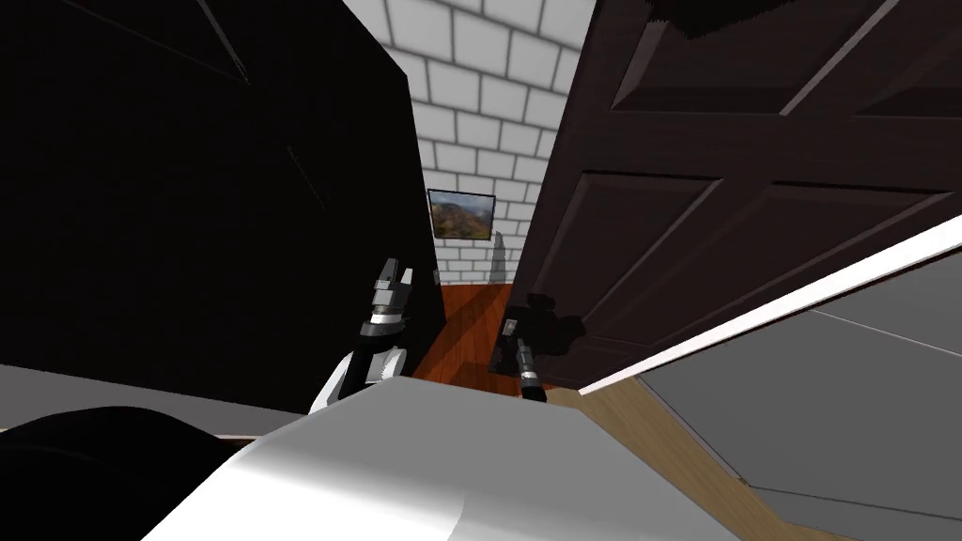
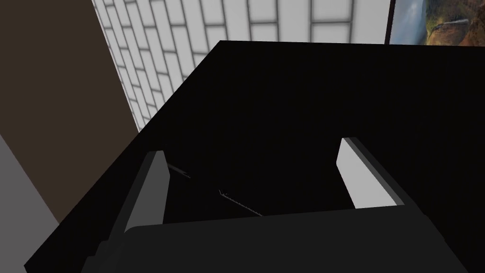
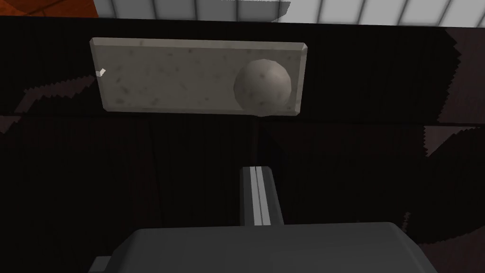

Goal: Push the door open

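Door (image 1: 733, 235) ajar, right jaws together near its speckled knob (image 3: 262, 86), left jaws apart

door (image 1: 714, 235): dark brown, panelled | state: partly open | hardware: round grey knob (image 3: 262, 86) on speckled grey plate (image 3: 166, 80)

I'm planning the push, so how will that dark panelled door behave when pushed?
The door looks rigid and probably heavy, so it should swing, not flex. It's already ajar, so likely unlatched. The shut right gripper might slip off the round knob.
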Robot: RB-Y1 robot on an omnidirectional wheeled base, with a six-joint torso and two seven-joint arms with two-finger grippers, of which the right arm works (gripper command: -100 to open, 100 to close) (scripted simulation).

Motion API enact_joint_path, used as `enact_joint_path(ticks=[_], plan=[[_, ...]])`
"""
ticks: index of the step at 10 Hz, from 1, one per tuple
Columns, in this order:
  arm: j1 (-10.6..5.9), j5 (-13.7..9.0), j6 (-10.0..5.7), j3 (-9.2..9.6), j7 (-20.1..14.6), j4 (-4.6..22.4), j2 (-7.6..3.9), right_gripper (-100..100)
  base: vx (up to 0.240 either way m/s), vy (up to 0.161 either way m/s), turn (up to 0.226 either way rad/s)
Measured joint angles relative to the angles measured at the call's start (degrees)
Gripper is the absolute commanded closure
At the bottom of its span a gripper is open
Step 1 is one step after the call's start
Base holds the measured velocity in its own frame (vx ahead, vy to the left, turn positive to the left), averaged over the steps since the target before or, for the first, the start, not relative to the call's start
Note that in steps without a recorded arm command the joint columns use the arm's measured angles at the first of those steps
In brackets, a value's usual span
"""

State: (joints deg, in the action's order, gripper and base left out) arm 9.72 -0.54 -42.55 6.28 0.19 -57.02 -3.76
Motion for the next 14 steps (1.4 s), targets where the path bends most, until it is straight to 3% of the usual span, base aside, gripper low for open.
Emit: enact_joint_path(ticks=[4, 10, 14], plan=[[1.1, -0.29, 0.49, 0.41, -0.36, -1.3, 1.12, -100, -0.204, 0.042, -0.037], [0.69, -0.47, -0.23, -0.06, -0.13, -0.43, 0.63, -100, 0.166, 0.012, 0.021], [0.26, -0.68, -1.15, -0.64, 0.14, 0.53, 1.04, -100, 0.21, 0.012, 0.025]])
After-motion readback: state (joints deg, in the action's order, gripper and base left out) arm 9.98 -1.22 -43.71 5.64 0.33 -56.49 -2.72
